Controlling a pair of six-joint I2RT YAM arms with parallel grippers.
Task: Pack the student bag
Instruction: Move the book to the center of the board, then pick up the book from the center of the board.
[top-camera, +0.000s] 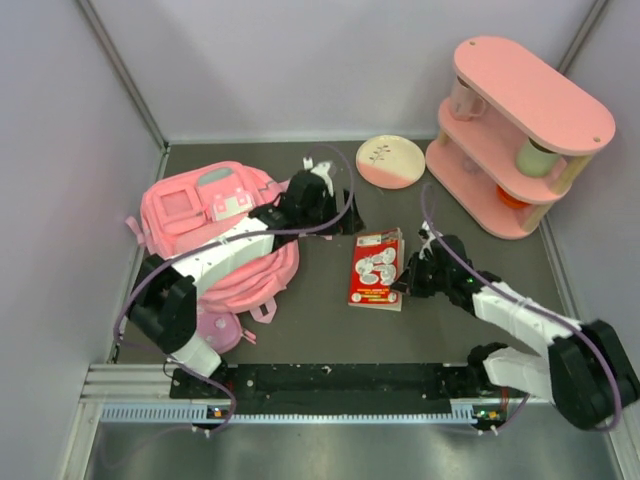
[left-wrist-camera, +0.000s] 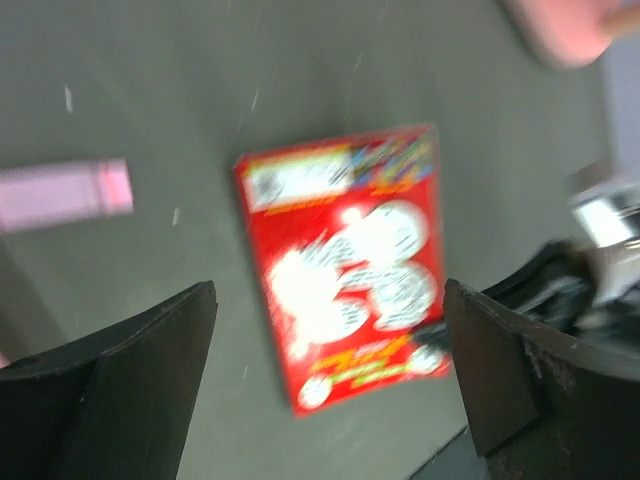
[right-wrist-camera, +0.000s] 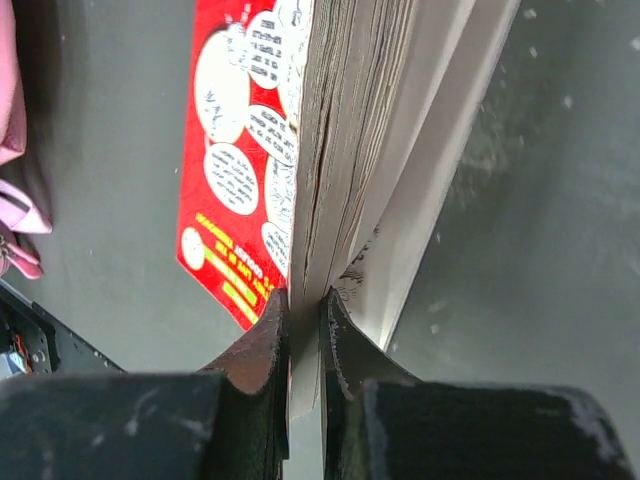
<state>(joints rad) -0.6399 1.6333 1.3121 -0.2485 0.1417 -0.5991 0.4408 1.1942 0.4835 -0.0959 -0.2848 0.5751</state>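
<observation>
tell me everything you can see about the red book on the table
The book is a paperback with a glossy red cover printed with white bubble shapes and yellow-green lettering; its pages look off-white. It lies on the dark table, right of the pink backpack and apart from it. The right tool has its jaws shut on the book's right edge, where the pages fan open slightly and the edge looks a little raised. Nothing else touches it.
</observation>
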